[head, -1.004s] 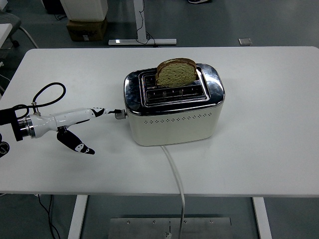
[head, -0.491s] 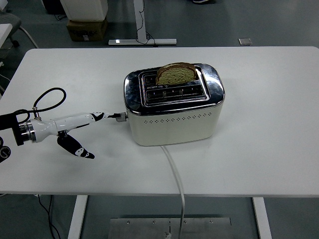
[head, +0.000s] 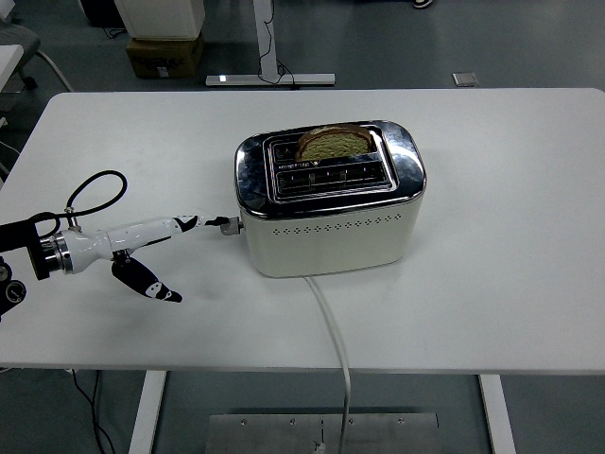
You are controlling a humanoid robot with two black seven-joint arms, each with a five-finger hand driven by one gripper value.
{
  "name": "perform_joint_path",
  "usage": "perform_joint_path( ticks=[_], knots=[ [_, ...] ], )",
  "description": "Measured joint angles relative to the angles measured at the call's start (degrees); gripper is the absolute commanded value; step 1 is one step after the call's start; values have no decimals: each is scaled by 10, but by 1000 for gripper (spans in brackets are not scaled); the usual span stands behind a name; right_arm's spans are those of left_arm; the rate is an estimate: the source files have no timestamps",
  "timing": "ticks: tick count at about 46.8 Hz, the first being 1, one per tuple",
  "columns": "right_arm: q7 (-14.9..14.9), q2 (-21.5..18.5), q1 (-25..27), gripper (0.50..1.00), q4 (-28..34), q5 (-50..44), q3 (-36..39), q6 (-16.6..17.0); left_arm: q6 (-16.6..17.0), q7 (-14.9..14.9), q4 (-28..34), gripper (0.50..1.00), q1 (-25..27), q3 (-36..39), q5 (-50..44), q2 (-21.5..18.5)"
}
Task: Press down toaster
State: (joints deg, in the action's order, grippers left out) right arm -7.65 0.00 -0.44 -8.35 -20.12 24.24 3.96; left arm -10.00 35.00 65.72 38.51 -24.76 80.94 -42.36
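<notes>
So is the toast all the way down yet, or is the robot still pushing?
Partly done: the bread sits lower in the toaster than a second ago, only its top showing above the slot. In hand: the left robot hand has one finger on the lever at the toaster's left end. Left: pushing it fully down. Whether it has latched can't be seen.

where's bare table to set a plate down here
Widest bare patch: right of the toaster out to the table edge. Also free behind the toaster, and the far-left corner. Crowded: left of the toaster, where the left hand reaches its lever; the cord crosses the front.
</notes>
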Motion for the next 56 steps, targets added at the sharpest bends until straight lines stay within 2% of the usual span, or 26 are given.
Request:
perform_joint_path(
  ticks=[45, 56],
  knots=[
    [0, 0, 0, 1000, 0, 0, 0, 0, 0, 0, -19, 1000, -31, 1, 4, 1],
    [0, 0, 0, 1000, 0, 0, 0, 0, 2, 0, -25, 1000, -31, -1, -34, -1]
  ],
)
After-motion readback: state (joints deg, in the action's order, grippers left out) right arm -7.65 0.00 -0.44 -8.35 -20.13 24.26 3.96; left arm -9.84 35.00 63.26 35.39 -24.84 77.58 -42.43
